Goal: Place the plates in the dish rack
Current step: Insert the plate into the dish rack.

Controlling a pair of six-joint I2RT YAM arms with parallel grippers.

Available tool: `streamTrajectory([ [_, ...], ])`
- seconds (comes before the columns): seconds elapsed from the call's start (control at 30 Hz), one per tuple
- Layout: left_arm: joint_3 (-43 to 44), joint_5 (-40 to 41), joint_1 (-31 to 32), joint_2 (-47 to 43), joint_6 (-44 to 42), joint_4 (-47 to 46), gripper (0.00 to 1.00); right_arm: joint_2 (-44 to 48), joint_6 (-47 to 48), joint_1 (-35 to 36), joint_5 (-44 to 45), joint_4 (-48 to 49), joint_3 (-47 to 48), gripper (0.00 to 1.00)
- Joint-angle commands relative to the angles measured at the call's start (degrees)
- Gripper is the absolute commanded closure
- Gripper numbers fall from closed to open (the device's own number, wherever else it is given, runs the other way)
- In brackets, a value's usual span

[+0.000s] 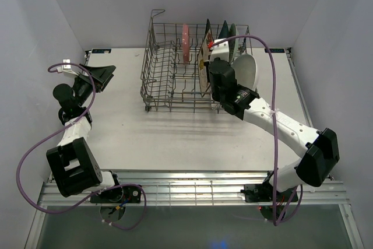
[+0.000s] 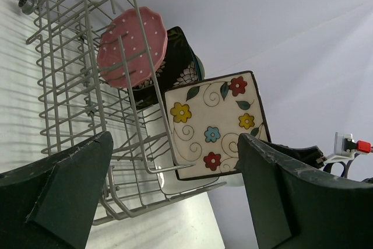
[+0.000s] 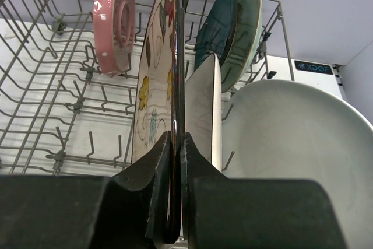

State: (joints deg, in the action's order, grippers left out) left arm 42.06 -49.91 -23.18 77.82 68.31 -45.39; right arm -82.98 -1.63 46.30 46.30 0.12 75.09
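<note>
Currently the right fingers (image 3: 140, 202) are pressed together on the upper edge of the floral plate (image 3: 152, 103), one finger on each face, so this plate is clamped. It stands upright on its edge inside the rack (image 1: 150, 68), in the right half of it. Whether its bottom edge already sits between the tines, I cannot tell.

To the left of it, with a gap, the pink plate (image 3: 111, 21) stands in its own slot. Just beside the floral plate on the right is the rectangular plate (image 3: 205, 109), also on edge. Behind that one the teal plate (image 3: 218, 21) and the mint plate (image 3: 247, 27) lean close together near the far right corner of the rack. The oval plate (image 3: 291, 144) lies against the right side. From the left wrist view the dark plate (image 2: 175, 62) shows between the pink and the floral one.

The rack is at the middle of the far edge of the bench (image 1: 175, 138). The left fingers (image 2: 70, 185) are wide apart and hold nothing, near the far left corner of the bench, well apart from the rack.
</note>
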Motion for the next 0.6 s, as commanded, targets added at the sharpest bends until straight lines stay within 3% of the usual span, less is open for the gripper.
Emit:
streamTrajectory([
  [0.0, 1.44, 0.78, -0.20, -1.80, -0.99, -0.32, 0.02, 0.81, 3.99, 1.15, 7.31, 14.91, 6.73, 0.92],
  [0.57, 1.53, 0.69, -0.20, -1.44, -0.99, -0.32, 0.02, -5.79, 3.65, 1.77, 8.45, 14.12, 9.28, 0.92],
])
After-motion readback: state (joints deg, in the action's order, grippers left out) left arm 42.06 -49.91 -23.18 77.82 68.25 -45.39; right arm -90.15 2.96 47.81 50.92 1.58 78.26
